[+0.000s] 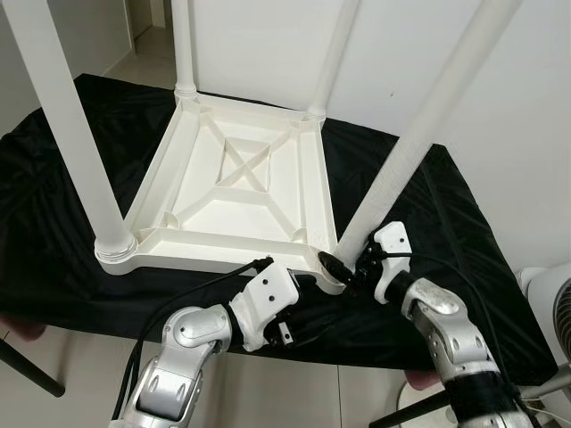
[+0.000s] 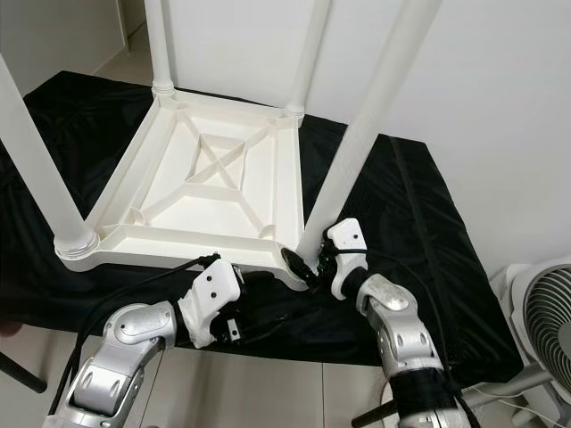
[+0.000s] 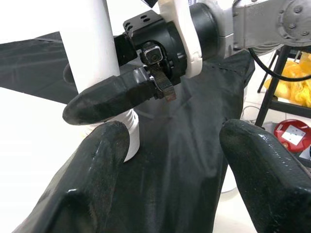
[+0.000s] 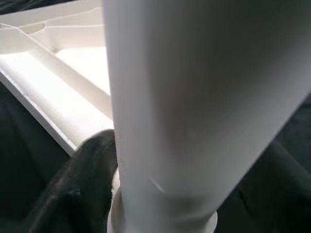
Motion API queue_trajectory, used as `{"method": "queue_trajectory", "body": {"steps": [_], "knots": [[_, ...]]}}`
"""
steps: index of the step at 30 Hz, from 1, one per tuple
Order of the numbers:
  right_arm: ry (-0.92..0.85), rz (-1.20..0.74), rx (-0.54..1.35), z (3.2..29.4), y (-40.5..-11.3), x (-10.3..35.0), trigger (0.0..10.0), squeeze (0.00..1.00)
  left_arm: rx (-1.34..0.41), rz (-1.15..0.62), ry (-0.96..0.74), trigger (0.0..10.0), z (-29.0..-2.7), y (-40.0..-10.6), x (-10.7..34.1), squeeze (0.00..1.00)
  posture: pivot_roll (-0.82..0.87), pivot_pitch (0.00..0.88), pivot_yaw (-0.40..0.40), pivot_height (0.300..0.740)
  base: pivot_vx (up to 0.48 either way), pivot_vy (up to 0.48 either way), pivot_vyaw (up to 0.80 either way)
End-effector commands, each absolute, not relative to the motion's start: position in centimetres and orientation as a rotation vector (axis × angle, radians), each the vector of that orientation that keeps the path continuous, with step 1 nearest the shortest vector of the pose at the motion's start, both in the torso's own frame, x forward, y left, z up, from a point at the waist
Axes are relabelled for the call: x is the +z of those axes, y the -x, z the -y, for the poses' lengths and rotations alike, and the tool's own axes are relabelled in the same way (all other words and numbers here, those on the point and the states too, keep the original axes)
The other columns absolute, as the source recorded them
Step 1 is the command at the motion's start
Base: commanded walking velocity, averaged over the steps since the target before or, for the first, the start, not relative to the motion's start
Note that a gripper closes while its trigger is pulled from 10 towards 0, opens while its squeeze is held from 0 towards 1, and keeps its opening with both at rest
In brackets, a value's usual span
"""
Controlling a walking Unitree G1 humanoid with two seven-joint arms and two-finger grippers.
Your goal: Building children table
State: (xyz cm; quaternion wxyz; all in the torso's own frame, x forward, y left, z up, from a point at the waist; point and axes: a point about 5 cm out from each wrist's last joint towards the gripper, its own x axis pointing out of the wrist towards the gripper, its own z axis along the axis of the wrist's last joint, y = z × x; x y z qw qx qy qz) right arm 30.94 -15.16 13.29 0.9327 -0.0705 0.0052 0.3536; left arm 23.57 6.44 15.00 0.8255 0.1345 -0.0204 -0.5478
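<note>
A white children's table (image 1: 192,192) lies upside down on a black cloth (image 1: 45,187), with its legs pointing up. My right gripper (image 1: 344,266) is shut on the near-right leg (image 1: 419,134) just above its socket at the table's corner. In the right wrist view that leg (image 4: 194,97) stands between the two black fingers (image 4: 82,179). My left gripper (image 3: 175,141) is open, low beside the same corner, its fingers spread over the cloth and touching nothing. Its white wrist (image 1: 268,303) sits at the table's near edge.
Three more legs stand at the near-left (image 1: 76,134), far-left (image 1: 183,45) and far-right (image 1: 335,53) corners. A white fan (image 2: 544,321) stands on the floor to the right. The cloth-covered surface ends just before my arms. A white wall is behind.
</note>
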Motion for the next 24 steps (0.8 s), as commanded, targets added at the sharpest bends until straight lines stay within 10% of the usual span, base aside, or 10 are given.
{"method": "queue_trajectory", "body": {"steps": [1, 12, 13, 24], "knots": [[0.178, -0.028, 0.754, 15.3, -31.1, 12.9, 0.0, 0.00, -1.097, 0.059, -0.280, 10.0, -6.3, -23.7, 15.3, 0.00, 0.00, 0.034, -0.138, 0.740, 0.000, 0.000, 0.00], [0.121, -0.047, 0.759, 15.5, -31.0, 11.3, 0.0, 0.00, -1.076, 0.053, -0.279, 10.0, -6.4, -23.7, 15.3, 0.00, 0.01, 0.036, -0.145, 0.740, 0.000, 0.000, 0.00], [0.079, -0.047, 0.726, 15.4, -30.9, 11.2, 10.0, 0.00, -1.076, 0.052, -0.278, 10.0, -6.4, -23.6, 15.3, 0.00, 0.02, 0.045, -0.146, 0.740, 0.000, 0.000, 0.00], [-0.098, -0.008, 0.387, 14.4, -30.9, 11.5, 10.0, 0.00, -1.072, 0.055, -0.278, 10.0, -6.2, -23.8, 15.4, 0.00, 0.01, 0.052, -0.144, 0.740, 0.000, 0.000, 0.00]]}}
